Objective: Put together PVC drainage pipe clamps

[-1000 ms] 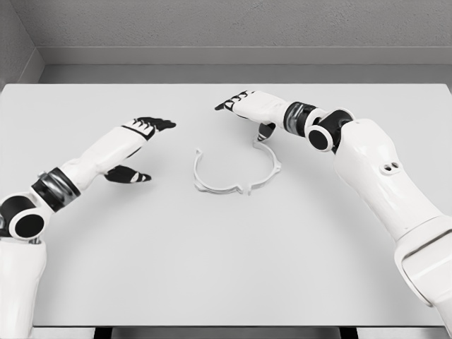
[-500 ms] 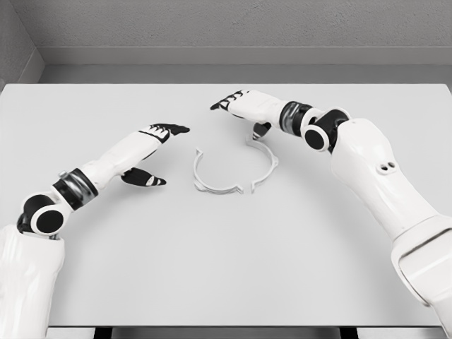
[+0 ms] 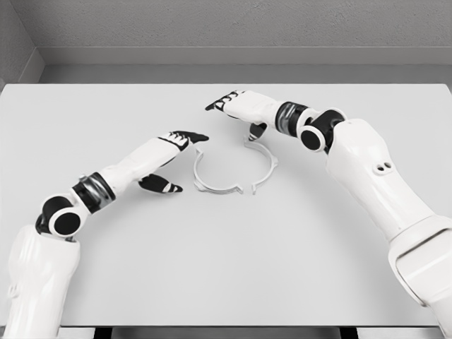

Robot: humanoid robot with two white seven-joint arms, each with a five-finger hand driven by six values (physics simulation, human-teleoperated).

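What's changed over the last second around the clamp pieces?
The left hand moved right, close to the left clamp half, fingers open, holding nothing. The right hand shifted slightly left above the right clamp half, which slid a little left. The left half stayed put.

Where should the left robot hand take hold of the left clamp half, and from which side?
Probably at the upper left end of the left clamp half, approached from the left. The thin arc lies flat, curved side toward the open left robot hand, so a thumb-and-finger pinch fits.
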